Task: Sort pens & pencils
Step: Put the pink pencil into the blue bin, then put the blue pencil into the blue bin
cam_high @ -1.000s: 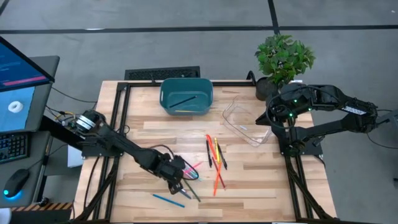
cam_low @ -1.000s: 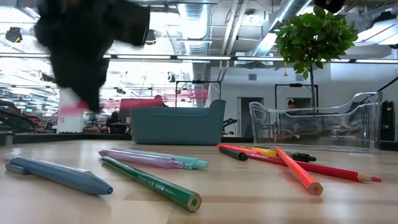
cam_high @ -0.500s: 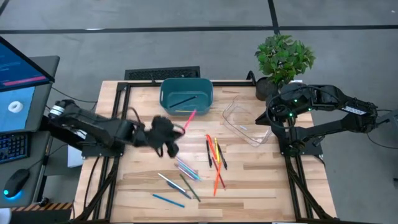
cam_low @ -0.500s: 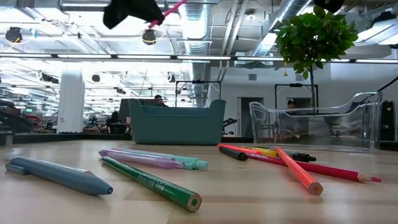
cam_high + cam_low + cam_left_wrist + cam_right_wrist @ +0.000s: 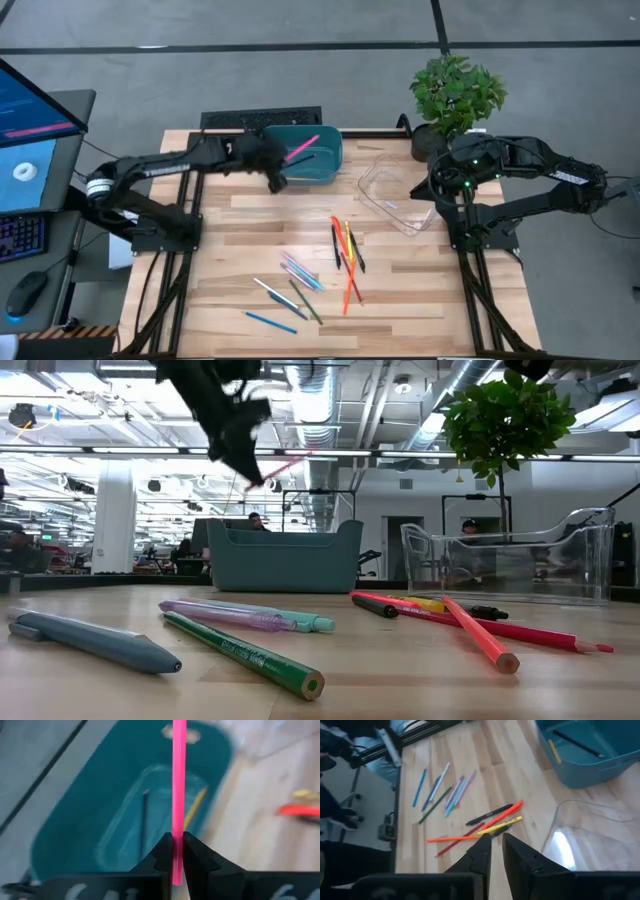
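Left hand grips a pink pen in the high view, its fingers pinched shut on the lower end, and hangs over the teal bin at about twelve o'clock on the bench; the pen is carried there, I judge, so it can drop in beside a dark stick and a yellow one already lying inside. Right hand waits at roughly two o'clock above the clear tray, holding nothing, its fingers nearly together. Loose pens and pencils lie in two clusters, reds, oranges and blacks near the middle, blues, purple and green toward six o'clock. From bench height, the left hand hovers well above the bin with the pink pen slanting out, high enough to clear the rim. Left wrist view shows the pen clamped at its tail between the dark fingers, pointing over the bin's floor. Right wrist view looks past its own fingers onto the scattered sticks and the tray's edge.
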Tool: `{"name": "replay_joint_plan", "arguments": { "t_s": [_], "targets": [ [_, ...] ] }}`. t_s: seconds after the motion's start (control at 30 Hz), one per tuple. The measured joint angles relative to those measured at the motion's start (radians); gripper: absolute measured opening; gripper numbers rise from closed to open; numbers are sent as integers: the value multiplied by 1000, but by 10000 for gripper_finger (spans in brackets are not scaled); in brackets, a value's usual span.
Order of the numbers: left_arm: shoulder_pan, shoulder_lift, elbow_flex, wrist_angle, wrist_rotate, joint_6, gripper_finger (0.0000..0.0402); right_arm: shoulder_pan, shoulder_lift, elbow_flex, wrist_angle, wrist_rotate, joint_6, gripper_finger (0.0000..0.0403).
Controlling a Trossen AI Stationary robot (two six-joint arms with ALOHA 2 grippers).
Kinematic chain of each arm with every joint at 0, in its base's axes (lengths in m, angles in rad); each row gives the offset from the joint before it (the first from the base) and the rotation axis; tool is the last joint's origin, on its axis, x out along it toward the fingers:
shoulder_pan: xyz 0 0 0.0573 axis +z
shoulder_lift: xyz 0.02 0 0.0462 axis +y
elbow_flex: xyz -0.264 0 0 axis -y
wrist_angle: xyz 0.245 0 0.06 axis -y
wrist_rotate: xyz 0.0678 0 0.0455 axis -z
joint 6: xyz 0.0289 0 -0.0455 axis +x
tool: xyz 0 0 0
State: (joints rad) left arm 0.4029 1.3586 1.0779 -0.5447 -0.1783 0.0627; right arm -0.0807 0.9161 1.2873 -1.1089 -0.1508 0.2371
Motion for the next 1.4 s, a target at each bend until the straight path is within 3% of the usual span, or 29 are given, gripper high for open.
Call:
{"name": "replay_joint_plan", "arguments": {
  "t_s": [0.17,0.33,0.73,1.1,1.23,1.4],
  "targets": [
    [135,98,0,-2,44,184,13,0,0,0,4,33,0,69],
    [200,201,0,0,66,270,13,0,0,0,15,47,0,69],
    [221,328,0,17,88,321,19,0,0,0,47,47,7,69],
    [212,330,47,3,95,289,139,0,0,0,47,46,25,69],
    [198,330,182,-143,110,246,178,0,0,0,47,46,25,69],
    [151,330,377,-357,117,218,198,0,0,0,47,46,21,69]
  ]
}}
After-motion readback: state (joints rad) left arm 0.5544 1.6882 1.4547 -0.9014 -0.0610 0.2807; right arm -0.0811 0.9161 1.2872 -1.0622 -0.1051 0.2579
